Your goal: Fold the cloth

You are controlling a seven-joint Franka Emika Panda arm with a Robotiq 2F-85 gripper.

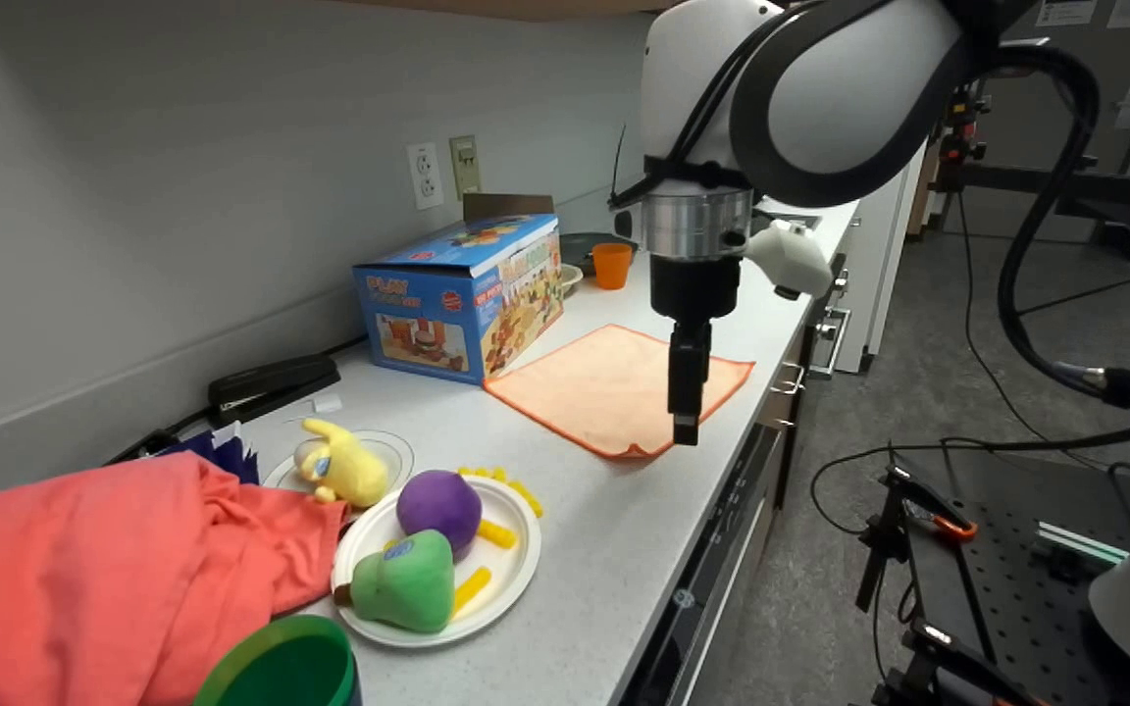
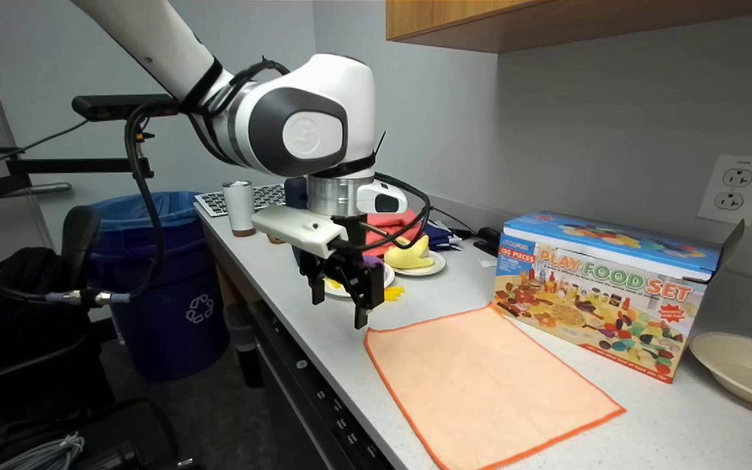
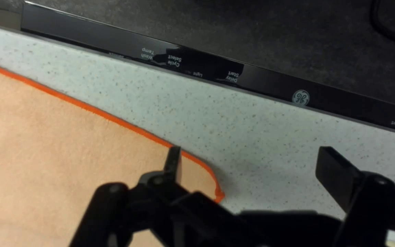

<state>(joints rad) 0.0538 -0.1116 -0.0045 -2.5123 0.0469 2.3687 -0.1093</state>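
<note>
Peach cloth (image 2: 490,385) flat beside the blue box (image 2: 601,303), gripper (image 2: 340,308) hanging with jaws wide apart.

On the worktop (image 1: 594,549) the cloth is spread out unfolded, one corner right by a lower corner of the box; whether they touch, I cannot tell. The gripper, well apart from the box, holds nothing; in the wrist view one jaw is over the cloth, near its slightly raised corner, the other over the worktop. Also well apart from the box, a white plate (image 1: 503,579) carries a green toy pear (image 1: 408,583).
</note>
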